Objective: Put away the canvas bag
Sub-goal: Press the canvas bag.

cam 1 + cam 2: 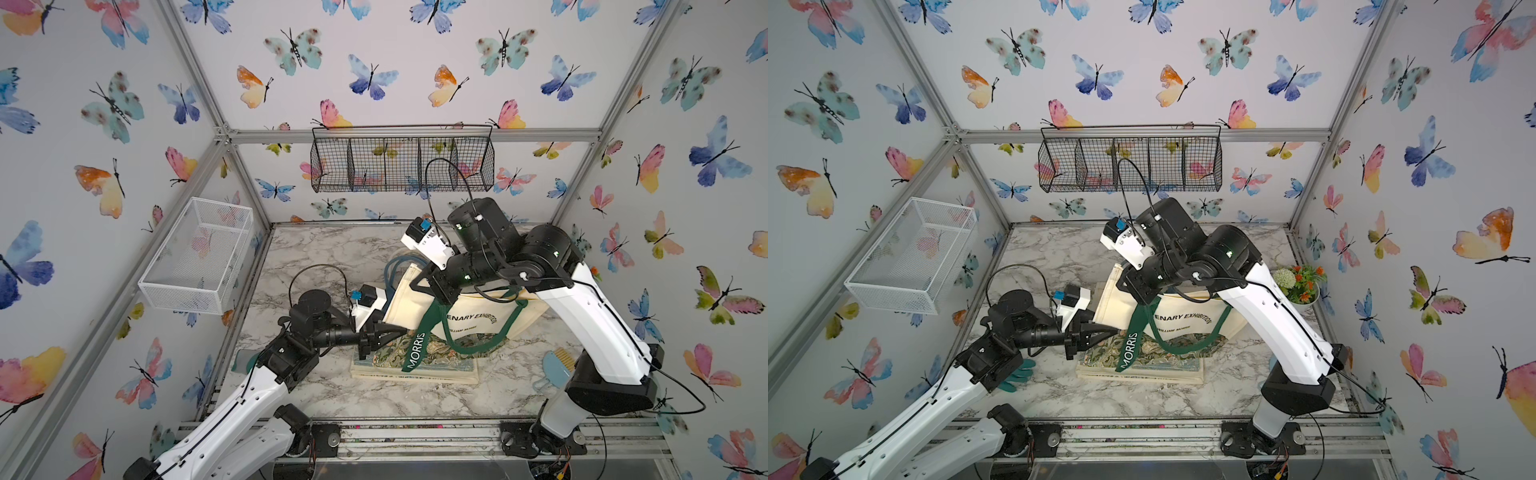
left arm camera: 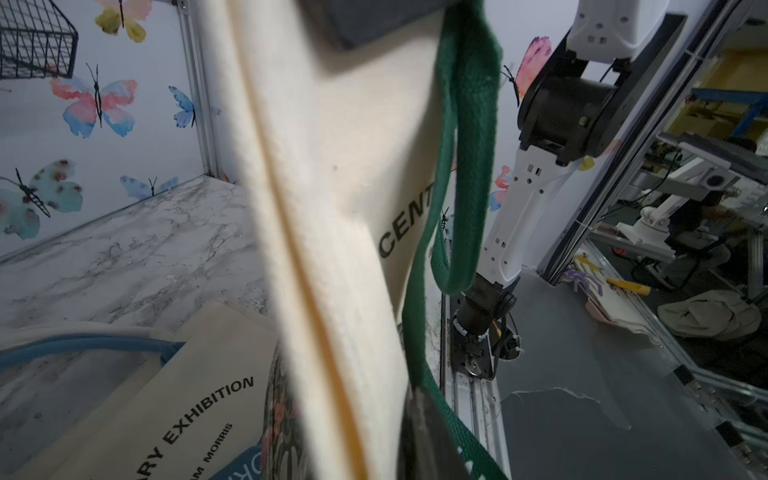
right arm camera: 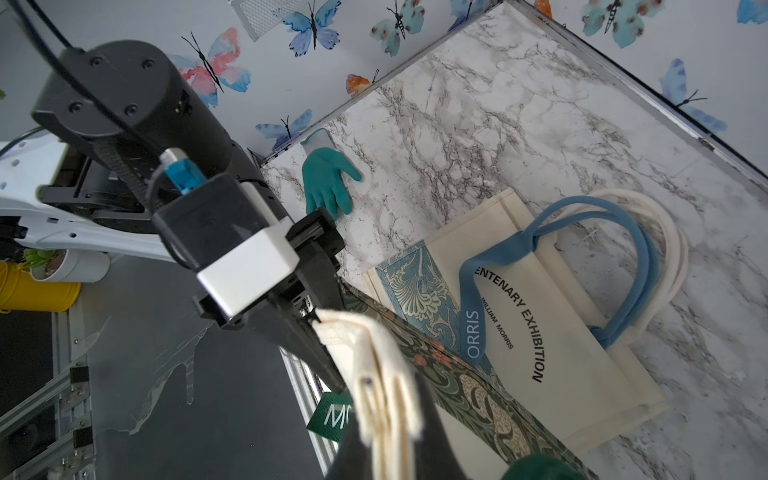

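A cream canvas bag with green straps printed MORRIS hangs lifted over the marble table, held by my right arm only. My right gripper is shut on the bag's folded upper edge. My left gripper is part open at the bag's lower left edge. In the left wrist view the cream cloth fills the middle, and only one dark finger shows beside the green strap.
Under the lifted bag lies a flat stack of folded bags, one with blue straps. A black wire basket hangs on the back wall, a white one on the left wall. A teal glove, a flower pot and a blue brush sit around.
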